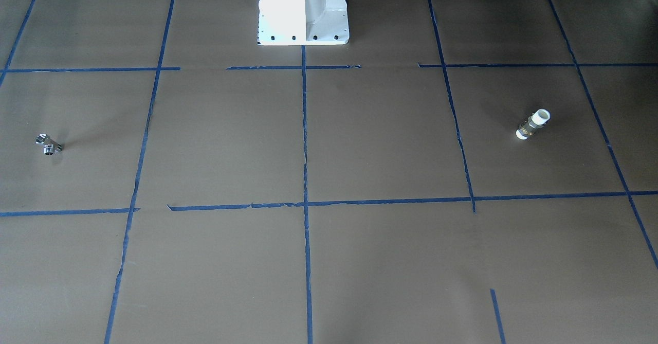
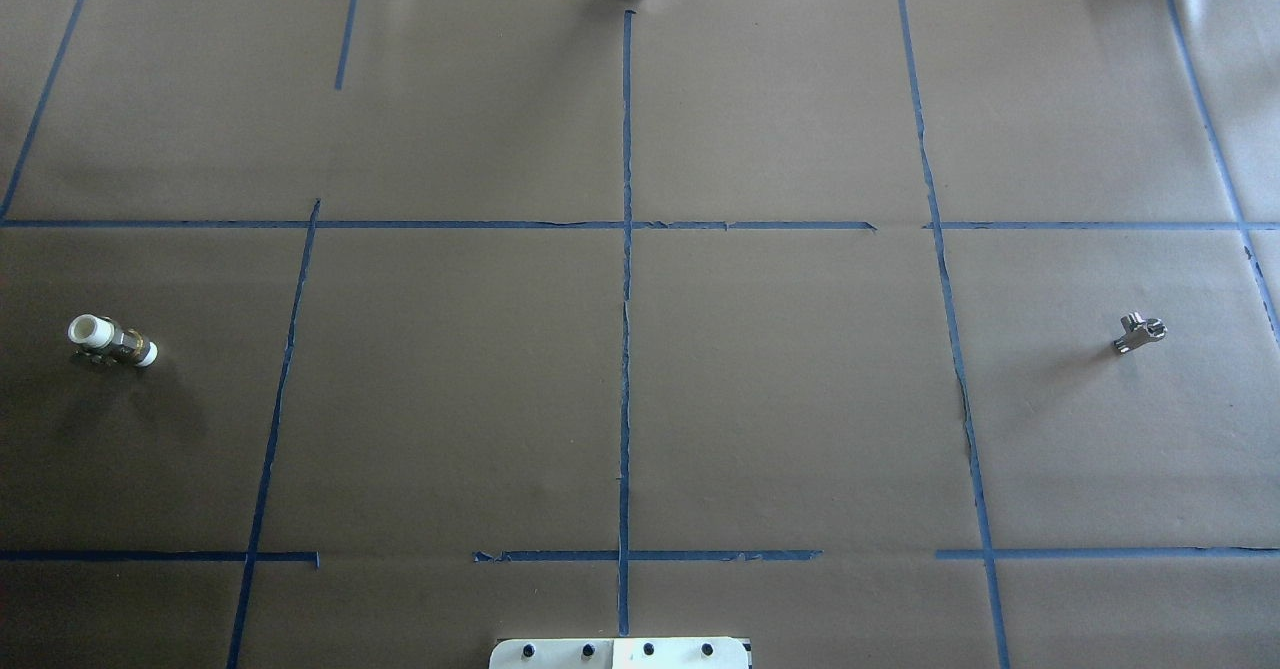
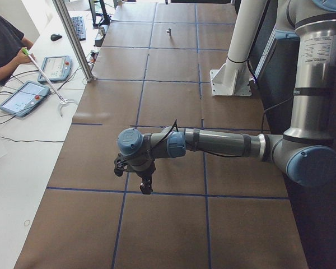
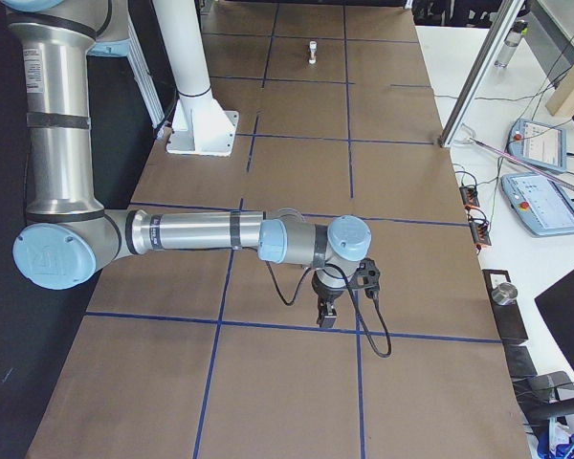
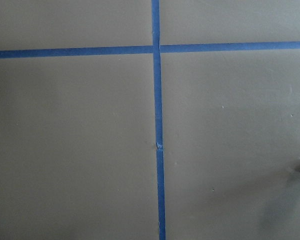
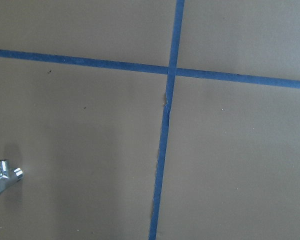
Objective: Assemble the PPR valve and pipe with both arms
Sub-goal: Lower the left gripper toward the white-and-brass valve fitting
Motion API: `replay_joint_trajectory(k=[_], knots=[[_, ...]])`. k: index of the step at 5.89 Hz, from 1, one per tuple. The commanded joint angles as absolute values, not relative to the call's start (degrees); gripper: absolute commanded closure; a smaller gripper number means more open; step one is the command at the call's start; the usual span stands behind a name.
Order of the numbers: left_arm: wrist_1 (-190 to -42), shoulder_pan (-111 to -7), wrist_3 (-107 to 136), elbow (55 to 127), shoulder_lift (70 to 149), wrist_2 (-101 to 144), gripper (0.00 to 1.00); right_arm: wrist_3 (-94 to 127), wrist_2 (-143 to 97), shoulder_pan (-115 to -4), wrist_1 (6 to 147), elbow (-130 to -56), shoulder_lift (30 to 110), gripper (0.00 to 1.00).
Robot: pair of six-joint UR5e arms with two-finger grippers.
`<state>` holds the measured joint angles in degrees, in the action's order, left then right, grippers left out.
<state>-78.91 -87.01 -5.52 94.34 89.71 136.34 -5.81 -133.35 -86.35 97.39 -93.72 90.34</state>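
PPR valve (image 2: pixel 112 340), taken as the white-ended piece with the brass middle, lay flat on the table (image 2: pixel 800 399) at the robot's far left. Its long axis ran roughly across the table, slightly skewed. The left arm (image 3: pixel 224 143) was plainly nearer. The left gripper (image 3: pixel 147 185) hung above the paper off to one side of the valve, and only a white sliver showed at the right edge of the left wrist view. Chrome fitting (image 2: pixel 1140 333) sat well apart at the far right, in the lower-left corner of the right wrist view, on the side of the right arm (image 4: pixel 191 232) and right gripper (image 4: pixel 325 314). Neither held anything I could see. Jaws released or clenched: cannot tell, side views only. Likely next: each arm shifts sideways over its own part.
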Motion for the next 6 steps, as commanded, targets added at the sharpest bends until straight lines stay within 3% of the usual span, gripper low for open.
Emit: replay_joint_trajectory(k=[1, 6], knots=[[-78.93, -86.66, -5.02, 95.44, 90.26, 134.84, 0.0, -5.45, -133.68, -86.22, 96.25, -93.08, 90.35, 0.0], [-79.89, -86.31, -5.62, 96.42, 89.3, 138.32, 0.0, -5.36, -133.77, -86.13, 96.24, -93.08, 89.74, 0.0]])
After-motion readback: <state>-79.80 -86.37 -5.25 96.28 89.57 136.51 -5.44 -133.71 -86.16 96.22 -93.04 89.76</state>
